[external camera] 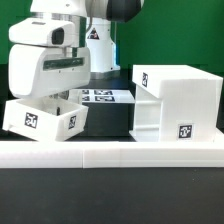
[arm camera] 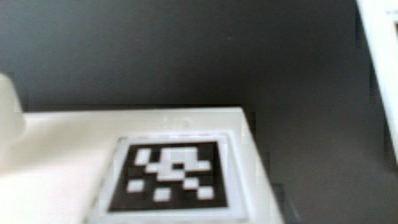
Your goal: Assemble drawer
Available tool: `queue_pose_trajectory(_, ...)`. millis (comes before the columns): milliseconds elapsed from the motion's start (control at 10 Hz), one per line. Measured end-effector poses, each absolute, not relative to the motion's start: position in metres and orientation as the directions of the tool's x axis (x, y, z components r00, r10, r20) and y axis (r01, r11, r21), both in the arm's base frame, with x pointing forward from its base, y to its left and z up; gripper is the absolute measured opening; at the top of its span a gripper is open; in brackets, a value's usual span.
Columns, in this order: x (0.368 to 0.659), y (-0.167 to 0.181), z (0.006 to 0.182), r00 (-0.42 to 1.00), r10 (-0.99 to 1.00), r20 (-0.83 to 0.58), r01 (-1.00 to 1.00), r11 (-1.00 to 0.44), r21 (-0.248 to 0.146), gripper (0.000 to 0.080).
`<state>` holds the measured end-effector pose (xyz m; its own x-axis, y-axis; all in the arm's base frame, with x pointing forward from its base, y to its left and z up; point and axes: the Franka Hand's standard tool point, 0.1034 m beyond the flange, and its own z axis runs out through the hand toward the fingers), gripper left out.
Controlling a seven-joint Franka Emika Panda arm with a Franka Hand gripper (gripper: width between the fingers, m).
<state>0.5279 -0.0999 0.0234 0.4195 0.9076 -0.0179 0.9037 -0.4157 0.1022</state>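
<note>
The drawer's big white housing (external camera: 178, 98) stands at the exterior view's right, with tags on its left side and front. One small open-topped drawer box (external camera: 40, 117) lies angled at the exterior view's left, a tag on its front wall. My gripper (external camera: 45, 92) is directly over this box, its fingers hidden behind the hand and the box. In the wrist view a white tagged face of the box (arm camera: 169, 172) fills the lower part very close up, and a blurred white fingertip shows at the left edge. I see no second small box for certain.
The marker board (external camera: 100, 96) lies flat behind the box, between it and the housing. A long low white rail (external camera: 120, 152) runs along the front edge. The table top is black (arm camera: 267, 60).
</note>
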Motion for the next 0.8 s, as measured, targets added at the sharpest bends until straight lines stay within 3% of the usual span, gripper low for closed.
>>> queue_pose_trajectory(300, 0.528, -0.084, 0.023, 0.184, 0.98, -0.07, 0.981, -0.178, 0.078, 0.0041)
queue_pose_trajectory(600, 0.524, -0.084, 0.021, 0.187, 0.979, -0.076, 0.982, -0.185, 0.031, 0.0041)
queue_pose_trajectory(800, 0.522, -0.084, 0.017, 0.186, 0.98, -0.076, 0.983, -0.184, 0.025, 0.0041)
